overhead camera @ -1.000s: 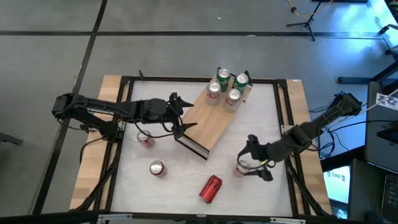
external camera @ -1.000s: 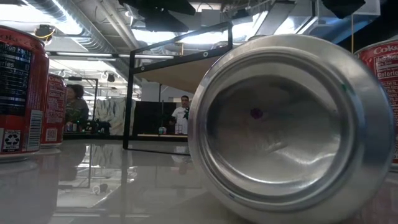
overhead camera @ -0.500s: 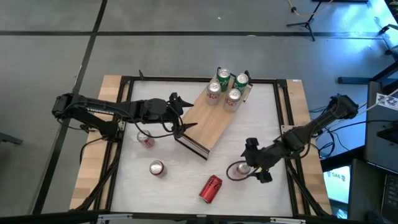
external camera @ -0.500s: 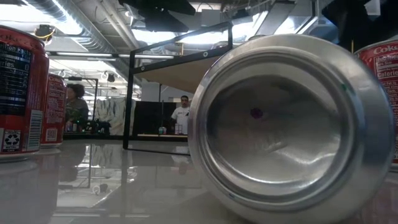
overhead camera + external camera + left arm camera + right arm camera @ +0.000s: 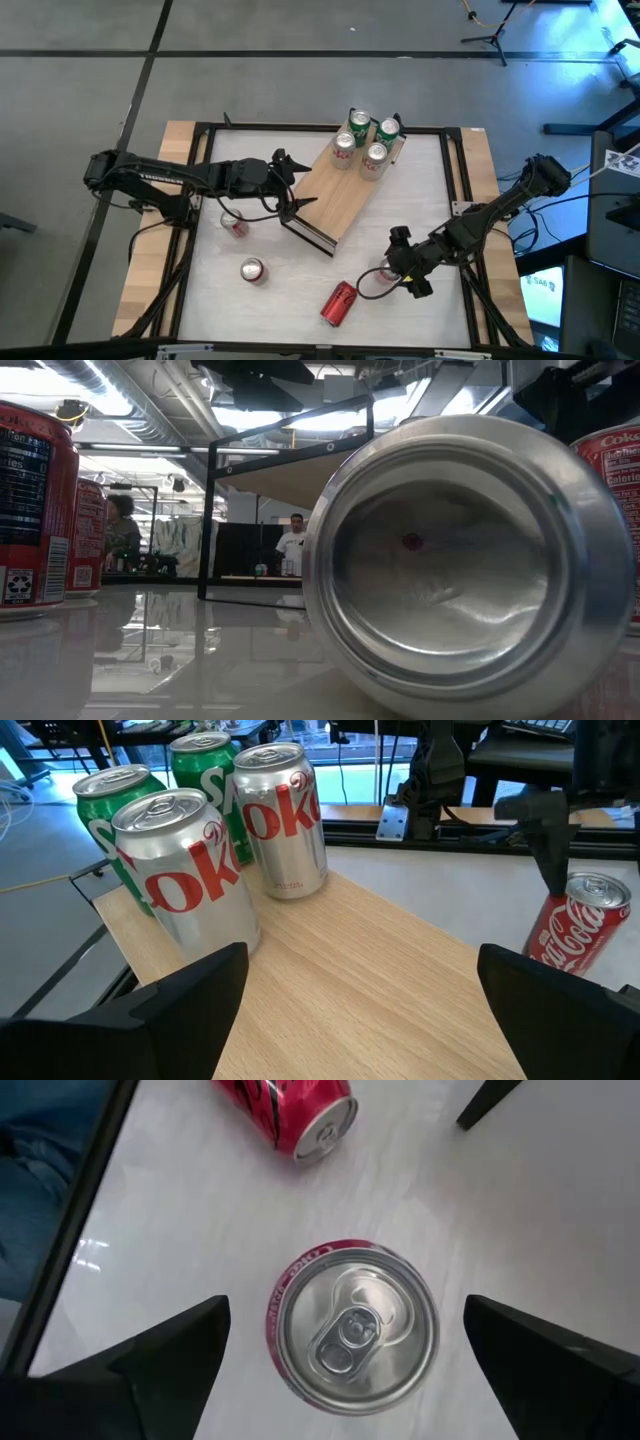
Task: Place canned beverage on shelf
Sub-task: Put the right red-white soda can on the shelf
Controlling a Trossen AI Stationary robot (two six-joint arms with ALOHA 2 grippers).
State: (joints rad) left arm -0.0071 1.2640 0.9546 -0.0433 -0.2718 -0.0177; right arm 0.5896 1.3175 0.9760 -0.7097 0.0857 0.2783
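Since a second before, the right gripper (image 5: 398, 272) had come down above the upright red can (image 5: 385, 273), while the left arm had not moved.

From above, the shelf (image 5: 335, 195) lay diagonally, four cans (image 5: 362, 142) crowded at its far end, the near stretch bare, probably left for newcomers. The left gripper (image 5: 292, 184) hovered at the shelf's near end, fingers apart, holding nothing.

At table height, the fallen can's base (image 5: 465, 565) filled the picture.

The left wrist looked along the board (image 5: 340, 990) at those cans.

The right wrist looked straight down on the upright can (image 5: 352, 1326), fingers spread wide either side, apparently lined up to grasp.
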